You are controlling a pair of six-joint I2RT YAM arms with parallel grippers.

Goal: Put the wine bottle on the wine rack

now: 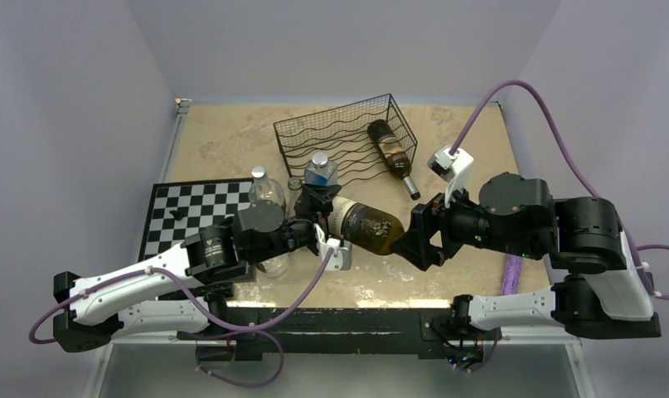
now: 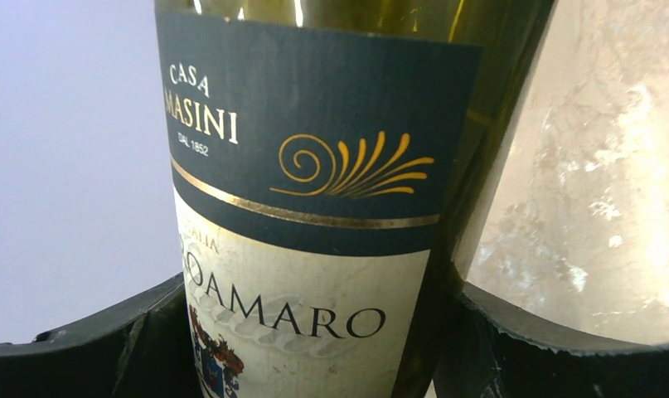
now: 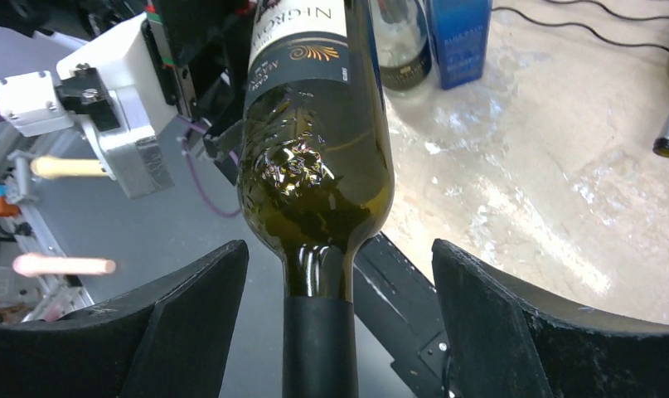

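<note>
The wine bottle [image 1: 366, 225] is clamped in the left gripper [image 1: 324, 217]; the right gripper [image 3: 339, 319] is spread round its neck; wine rack [image 1: 347, 137] not yet reached.

robot test cell in a lab, not a home or shop. small table [image 1: 231, 141] with a beige stone-look top, boxed in on three sides by plain pale-violet walls [image 1: 82, 99], no furnishings. left arm [image 1: 140, 286] and right arm [image 1: 521, 215] bolted to a black rail [image 1: 356, 319] at the near edge. purple cable [image 1: 517, 84] loops free overhead. props unrelated to one another: chessboard [image 1: 190, 211], wire wine rack [image 1: 339, 137], wine bottle [image 1: 368, 225], clear plastic bottle [image 1: 266, 189]. cameras ride on both wrists.
</note>
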